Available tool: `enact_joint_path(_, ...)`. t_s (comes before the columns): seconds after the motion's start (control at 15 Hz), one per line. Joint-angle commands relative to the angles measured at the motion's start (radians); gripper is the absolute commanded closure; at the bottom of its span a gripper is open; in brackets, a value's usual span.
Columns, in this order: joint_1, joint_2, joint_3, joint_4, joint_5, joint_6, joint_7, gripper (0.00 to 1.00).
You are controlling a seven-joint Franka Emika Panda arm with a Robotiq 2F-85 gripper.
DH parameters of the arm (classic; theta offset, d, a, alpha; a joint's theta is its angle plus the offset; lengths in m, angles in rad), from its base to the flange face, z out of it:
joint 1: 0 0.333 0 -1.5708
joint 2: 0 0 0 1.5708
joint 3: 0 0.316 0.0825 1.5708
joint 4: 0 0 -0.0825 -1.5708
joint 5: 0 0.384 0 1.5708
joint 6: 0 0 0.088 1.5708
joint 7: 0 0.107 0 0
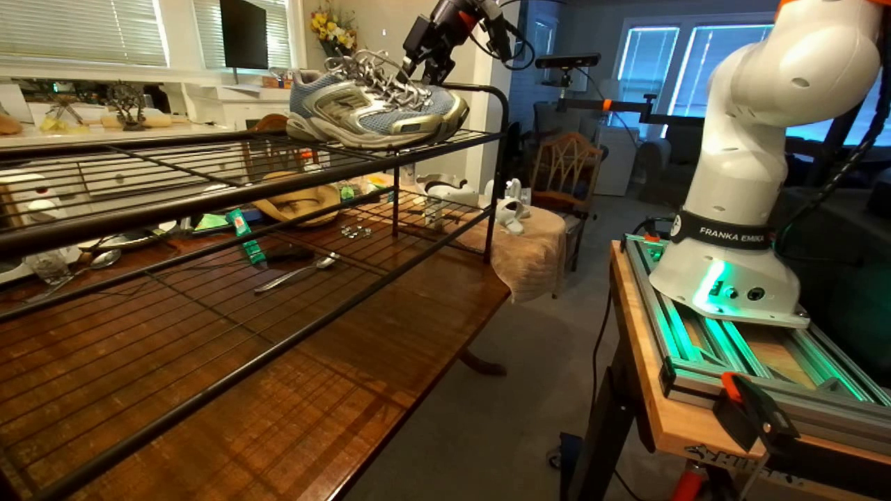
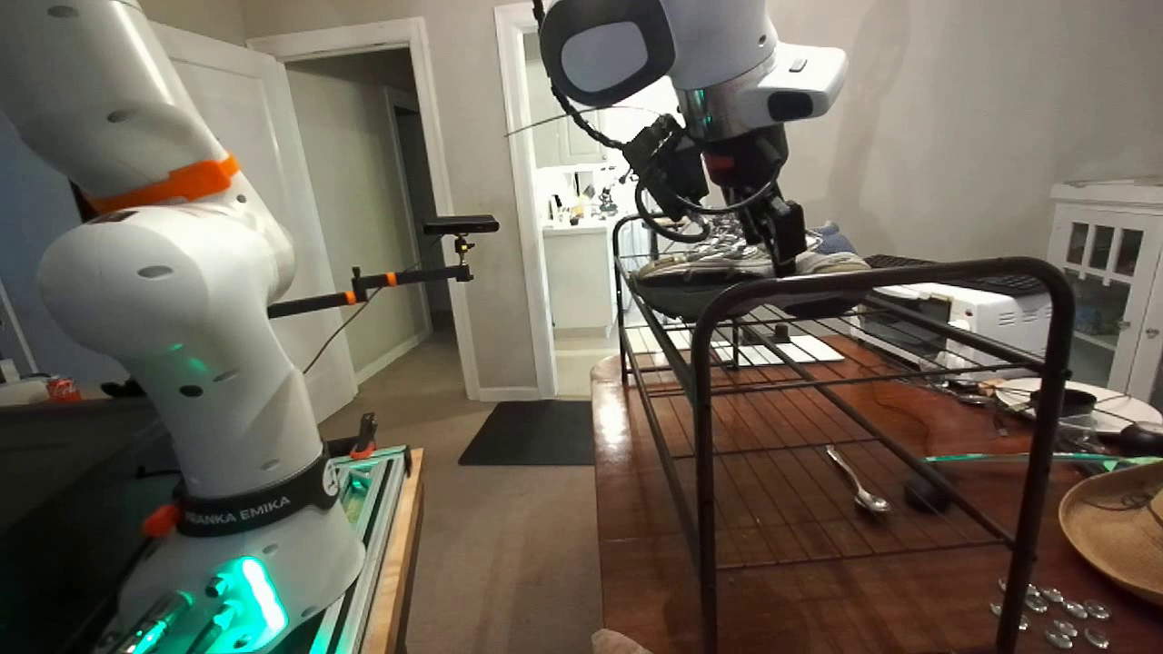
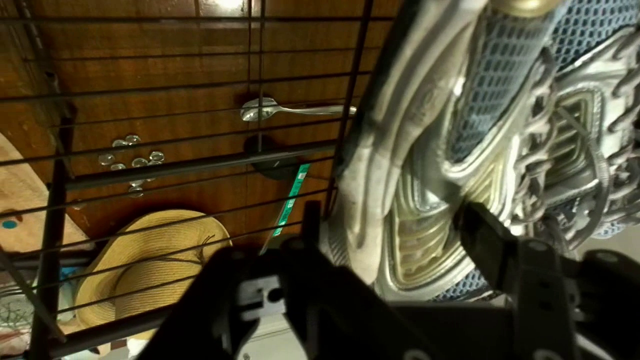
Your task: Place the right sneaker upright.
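Observation:
The right sneaker [image 3: 422, 245] fills the middle right of the wrist view, its side and sole edge toward the camera. In an exterior view the sneaker [image 2: 686, 286] shows its dark underside and looks tilted toward its twin on the rack's top shelf. In an exterior view only its toe [image 1: 457, 111] shows. The twin sneaker [image 1: 369, 115] stands upright beside it, and its laces show in the wrist view [image 3: 590, 135]. My gripper [image 3: 390, 216] is open, with one finger outside the sole and the other by the laces; contact is unclear. It also shows in both exterior views [image 1: 419, 74] [image 2: 783, 259].
The black wire rack [image 2: 909, 272] stands on a wooden table [image 1: 292, 417]; its raised end rail is near the gripper. Below lie a spoon [image 3: 300, 110], a straw hat [image 3: 155, 265], glass beads [image 3: 140, 162] and a green packet [image 3: 292, 200]. A white toaster oven [image 2: 990, 313] stands behind.

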Motion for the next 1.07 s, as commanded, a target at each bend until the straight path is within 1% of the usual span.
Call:
enact_joint_path(0.0,-0.031,0.004,0.005,-0.008,-0.089,0.004,0.021,0.00)
enact_joint_path(0.33,-0.070,0.002,0.011,0.003,-0.264,0.028,0.081,0.00)
enact_joint_path(0.6,-0.096,-0.007,0.028,0.021,-0.420,0.063,0.154,0.00)
enact_joint_path(0.73,-0.116,-0.010,0.046,0.039,-0.518,0.078,0.216,0.00)
enact_joint_path(0.87,-0.137,-0.019,0.070,0.060,-0.617,0.066,0.290,0.00)
enact_joint_path(0.93,-0.142,-0.026,0.079,0.070,-0.649,0.058,0.320,0.00)
enact_joint_path(1.0,-0.141,-0.032,0.082,0.077,-0.658,0.056,0.343,0.00)
